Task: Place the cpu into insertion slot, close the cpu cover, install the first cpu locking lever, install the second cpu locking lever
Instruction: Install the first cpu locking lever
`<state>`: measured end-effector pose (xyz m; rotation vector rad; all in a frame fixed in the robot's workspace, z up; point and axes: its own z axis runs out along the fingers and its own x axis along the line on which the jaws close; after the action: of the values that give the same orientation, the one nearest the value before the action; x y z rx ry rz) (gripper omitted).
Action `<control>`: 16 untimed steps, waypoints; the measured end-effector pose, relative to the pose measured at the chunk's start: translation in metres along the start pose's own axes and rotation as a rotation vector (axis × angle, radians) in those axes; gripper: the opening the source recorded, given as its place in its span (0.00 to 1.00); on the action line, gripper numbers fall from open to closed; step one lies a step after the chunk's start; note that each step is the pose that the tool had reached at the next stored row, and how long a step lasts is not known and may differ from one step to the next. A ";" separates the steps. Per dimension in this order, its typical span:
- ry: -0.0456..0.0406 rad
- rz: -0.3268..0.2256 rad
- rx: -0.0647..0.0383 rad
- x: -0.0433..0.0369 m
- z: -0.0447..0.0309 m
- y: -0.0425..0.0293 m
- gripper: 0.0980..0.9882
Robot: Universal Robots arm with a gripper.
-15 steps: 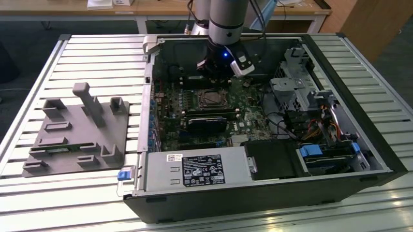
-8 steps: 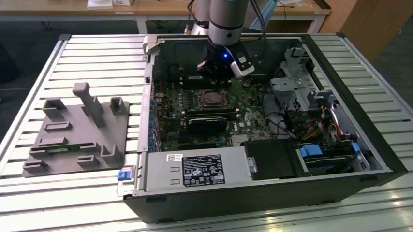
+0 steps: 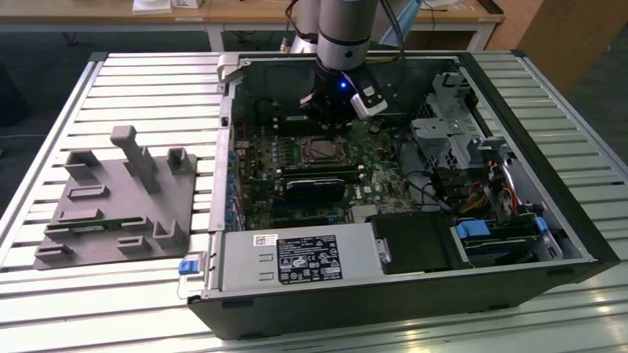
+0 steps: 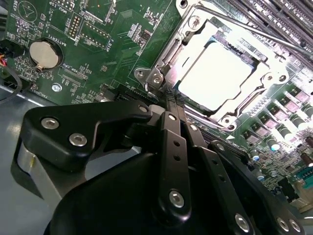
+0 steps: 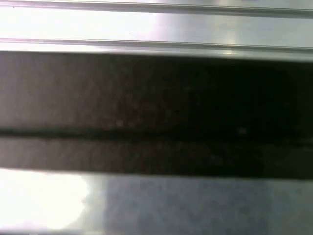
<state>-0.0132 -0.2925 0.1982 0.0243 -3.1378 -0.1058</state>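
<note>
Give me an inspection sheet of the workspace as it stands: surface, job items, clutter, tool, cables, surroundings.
Surface: slatted metal table carrying an open computer case.
Job's things: cpu sits in the insertion slot; cpu cover lies closed around it; one thin lever rod runs along the socket edge.
Clutter: grey fixture block on the exterior view's left.
Tool: tool at the socket corner, fingers together, tips beside the cover.
Cables: coloured wire bundle inside the case.
Surroundings: wooden desks behind.
</note>
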 end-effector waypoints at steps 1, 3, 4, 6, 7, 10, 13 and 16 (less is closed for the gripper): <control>-0.0001 0.000 0.000 -0.0003 0.0005 0.0003 0.01; 0.0005 0.000 0.000 -0.0011 0.0017 0.0010 0.01; 0.0009 0.000 0.001 -0.0014 0.0022 0.0013 0.01; 0.0011 0.000 0.001 -0.0018 0.0029 0.0022 0.01; 0.0009 0.000 0.000 -0.0019 0.0031 0.0026 0.01; 0.0005 0.000 -0.001 -0.0020 0.0026 0.0031 0.01; 0.0006 0.000 -0.001 -0.0020 -0.0036 0.0037 0.01; 0.0007 0.000 -0.001 -0.0019 -0.0130 0.0042 0.01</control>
<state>-0.0113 -0.2892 0.2115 0.0243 -3.1370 -0.1076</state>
